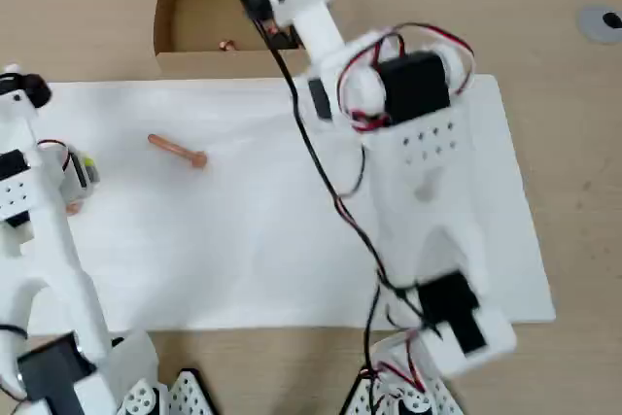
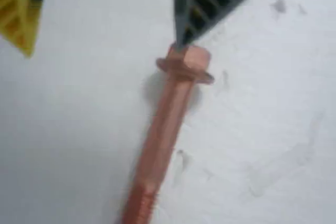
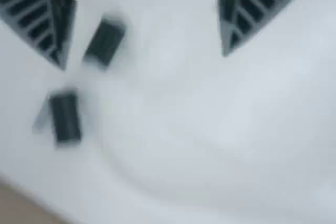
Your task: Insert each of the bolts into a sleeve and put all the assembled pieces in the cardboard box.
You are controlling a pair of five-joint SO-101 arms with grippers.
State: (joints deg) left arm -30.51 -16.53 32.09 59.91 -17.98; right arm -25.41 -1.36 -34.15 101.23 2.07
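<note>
A copper bolt (image 2: 173, 124) lies on the white sheet under my left gripper (image 2: 102, 48), which is open; one dark grey fingertip (image 2: 184, 30) touches the bolt's flanged head. From above, this gripper (image 1: 78, 187) is at the sheet's left edge, with a bit of copper (image 1: 73, 208) beside it. A second bolt (image 1: 177, 151) lies loose on the sheet to its right. My right gripper (image 3: 143, 57) hangs open over the sheet, with two dark sleeves (image 3: 105, 40) (image 3: 65, 116) beside one finger. The cardboard box (image 1: 185, 51) stands at the back with a copper piece (image 1: 226, 45) inside.
The right arm (image 1: 418, 153) stretches across the middle of the white sheet (image 1: 243, 240) toward the box and hides its own gripper from above. Bare wooden table (image 1: 573, 143) borders the sheet on the right. A grey disc (image 1: 603, 21) sits at the far right.
</note>
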